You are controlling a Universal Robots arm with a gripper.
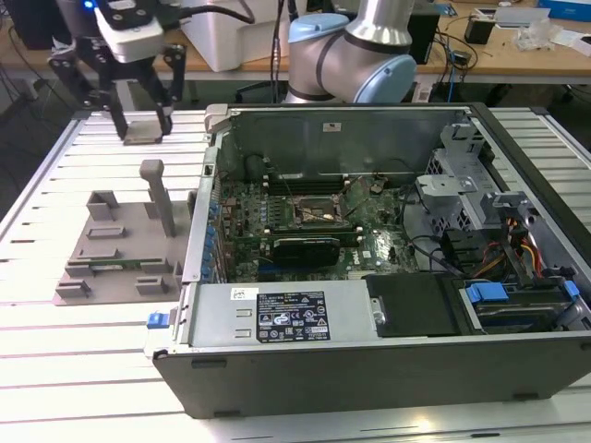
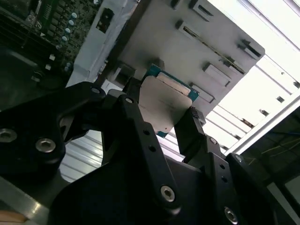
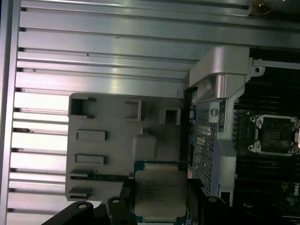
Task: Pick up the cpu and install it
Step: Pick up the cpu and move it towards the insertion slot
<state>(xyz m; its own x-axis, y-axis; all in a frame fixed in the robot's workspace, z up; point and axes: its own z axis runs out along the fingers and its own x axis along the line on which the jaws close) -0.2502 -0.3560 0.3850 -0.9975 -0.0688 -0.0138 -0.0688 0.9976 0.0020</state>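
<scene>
Holding the cpu point(image 3: 160, 192) clamped by its edges, the gripper point(image 1: 142, 118) hangs above the grey tray point(image 3: 103, 122), so the pickup looks done. Beyond, inside the open computer case point(image 1: 369, 378), the socket point(image 1: 319, 210) looks empty; installing remains.

The jaws, closed on the chip point(image 2: 166, 105), hung over the grey tray point(image 1: 102, 245) on the slatted table point(image 1: 55, 369), with open air around them. A tall post point(image 1: 159, 196) rose from the tray beside the computer case point(image 1: 369, 369). The case's side wall point(image 1: 205, 221) stood between tray and motherboard point(image 1: 249, 217). Inside, the socket point(image 1: 319, 210) lay open from above, hemmed by cables point(image 1: 425, 249) and a drive cage point(image 1: 452, 185) on the exterior view's right, and by the power supply point(image 1: 222, 318).
</scene>
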